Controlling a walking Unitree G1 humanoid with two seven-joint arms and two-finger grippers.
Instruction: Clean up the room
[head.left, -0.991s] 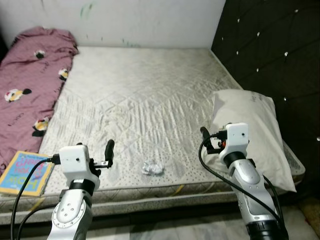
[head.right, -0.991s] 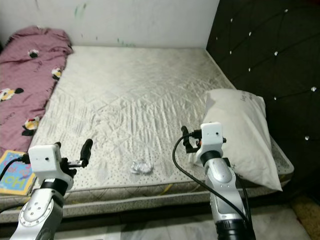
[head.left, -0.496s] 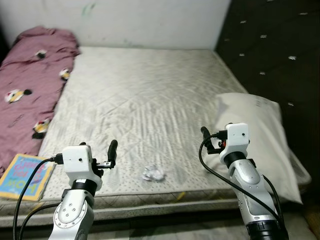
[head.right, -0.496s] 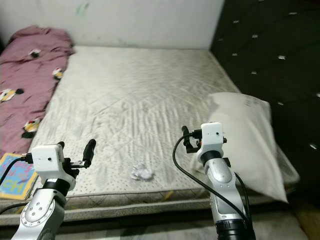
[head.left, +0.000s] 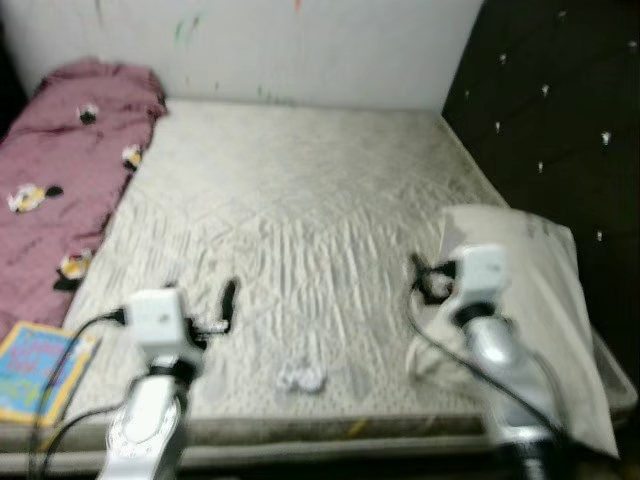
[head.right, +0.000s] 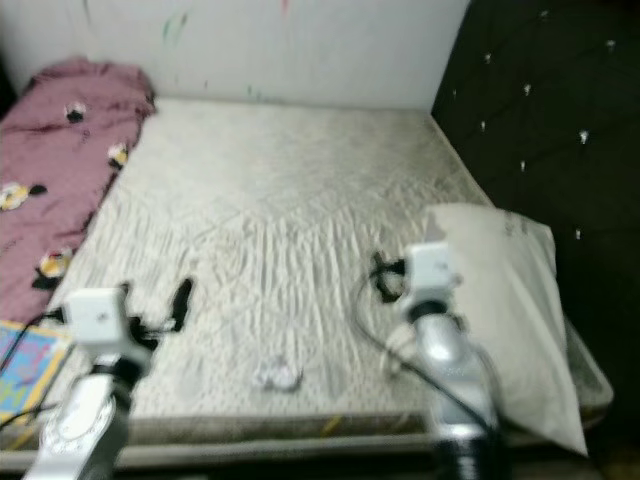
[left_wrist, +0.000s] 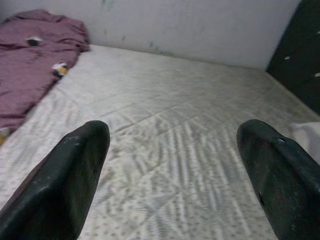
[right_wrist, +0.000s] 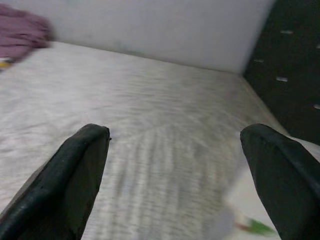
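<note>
I note a pale grey-white quilted mattress (head.left: 300, 210) with a stitched diamond pattern. The blanket (head.left: 60, 190) is mauve-pink with black, white and yellow cartoon motifs. The pillow (head.left: 530, 290) reads off-white; the headboard (head.left: 560, 110) black, tufted with shiny studs. The book (head.left: 35, 370) is blue and yellow. The crumpled tissue (head.left: 302, 377) is white. The wall (head.left: 300, 45) is white with green marks.

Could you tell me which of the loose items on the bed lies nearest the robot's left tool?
The crumpled white wad near the mattress's front edge. It lies just to the right of the left tool, whereas the colourful book sits at the near left corner and the pillow by the headboard.
</note>
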